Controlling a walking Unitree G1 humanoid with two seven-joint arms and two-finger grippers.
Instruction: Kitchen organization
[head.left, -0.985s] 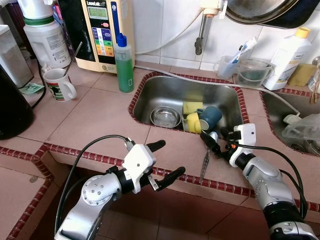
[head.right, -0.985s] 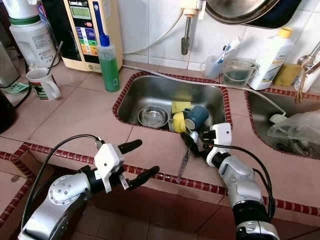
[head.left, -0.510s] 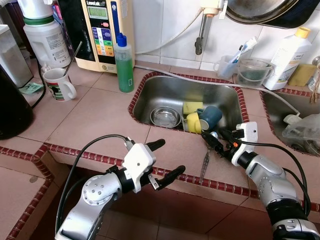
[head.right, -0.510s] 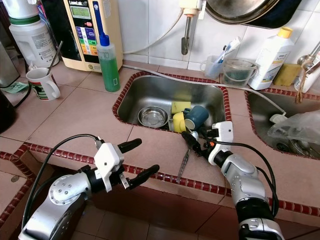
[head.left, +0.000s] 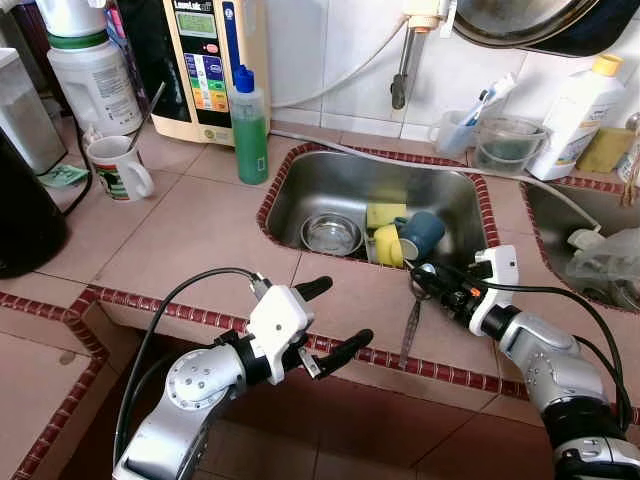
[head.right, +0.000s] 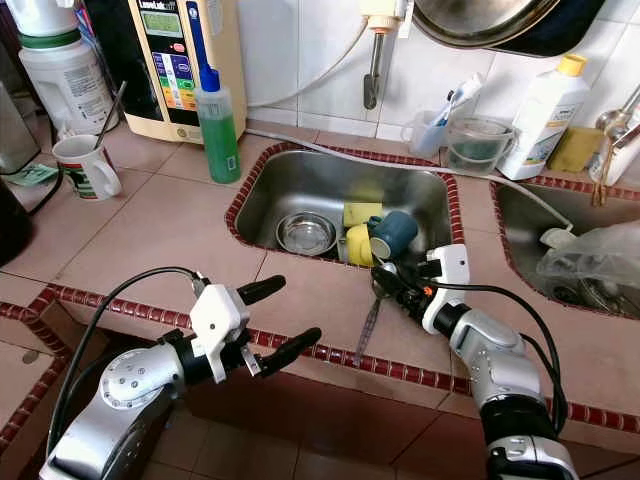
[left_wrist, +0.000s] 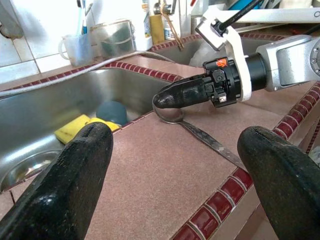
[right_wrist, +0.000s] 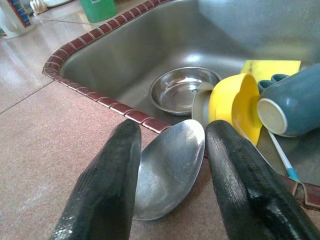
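1. The right tool (head.right: 385, 277) is hovering at the sink's (head.left: 300, 170) near rim, its two black fingers (right_wrist: 107, 185) standing narrowly apart with the bowl of the ladle (right_wrist: 167, 170) lying between them — seemingly lined up to grip it, though whether the fingers are already touching the metal I cannot tell.
2. The ladle is lying on the tabletop (head.left: 190, 230), bowl at the sink's brick edge and handle (head.left: 410, 330) running away from the sink toward the tabletop's front edge — likely why the tool is coming in low.
3. Inside the sink, a steel bowl (head.left: 331, 233), a yellow cup (right_wrist: 232, 105), a blue mug (head.left: 420, 232) and a yellow sponge (head.left: 383, 213) are resting, presumably awaiting washing.
4. The left tool (head.left: 325, 320) is hanging out in front of the sink, past the tabletop's front edge, fingers spread wide and gripping nothing — apparently idle.
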